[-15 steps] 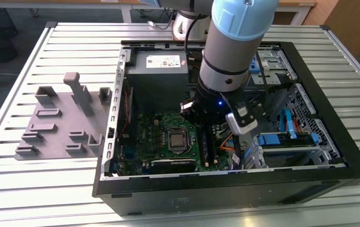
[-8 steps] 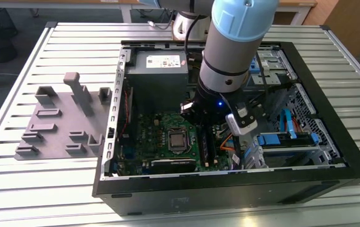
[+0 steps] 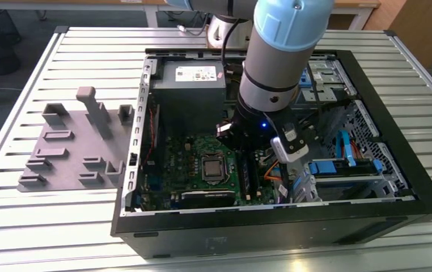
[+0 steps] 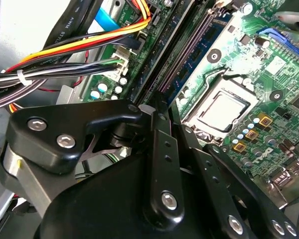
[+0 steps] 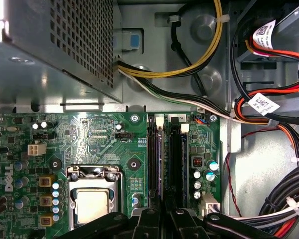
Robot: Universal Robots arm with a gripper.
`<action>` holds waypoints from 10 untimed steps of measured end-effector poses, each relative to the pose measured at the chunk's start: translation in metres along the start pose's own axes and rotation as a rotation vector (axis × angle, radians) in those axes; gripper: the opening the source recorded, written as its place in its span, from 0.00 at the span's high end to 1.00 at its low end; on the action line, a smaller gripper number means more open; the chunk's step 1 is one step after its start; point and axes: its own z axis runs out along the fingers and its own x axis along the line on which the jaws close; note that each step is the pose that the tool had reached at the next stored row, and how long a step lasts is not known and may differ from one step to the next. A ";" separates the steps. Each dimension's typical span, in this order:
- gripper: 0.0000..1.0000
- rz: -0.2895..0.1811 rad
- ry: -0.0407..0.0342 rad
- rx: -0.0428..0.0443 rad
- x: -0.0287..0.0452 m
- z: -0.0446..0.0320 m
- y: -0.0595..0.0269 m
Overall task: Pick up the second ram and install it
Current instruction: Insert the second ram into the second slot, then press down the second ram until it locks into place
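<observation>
The second ram (image 4: 189, 55) is a thin green-blue strip standing on edge along the long black slots of the green motherboard (image 4: 269, 64). Seen from above in the first wrist view, the ram (image 5: 161, 164) is a narrow bluish line between the slots. My gripper (image 4: 163, 110) has its black fingers drawn together on the near part of the strip. It sits low over the board in the first wrist view (image 5: 164, 211). In the exterior view the gripper (image 3: 248, 152) reaches down into the open computer case (image 3: 276, 218), just right of the processor socket (image 3: 214, 168).
A grey plastic fixture (image 3: 72, 153) with upright posts lies on the slatted table to the exterior view's left of the case. The power supply (image 3: 189, 85) fills the case's far left part. Bundled cables (image 5: 269, 114) run close beside the slots. Drive bays (image 3: 344, 167) stand to the right.
</observation>
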 end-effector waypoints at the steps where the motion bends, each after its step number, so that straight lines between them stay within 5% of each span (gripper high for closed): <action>1: 0.86 0.000 0.0000 0.0001 0.0000 -0.0004 0.0000; 10: 0.86 0.000 -0.0002 0.0047 0.0000 -0.0021 0.0001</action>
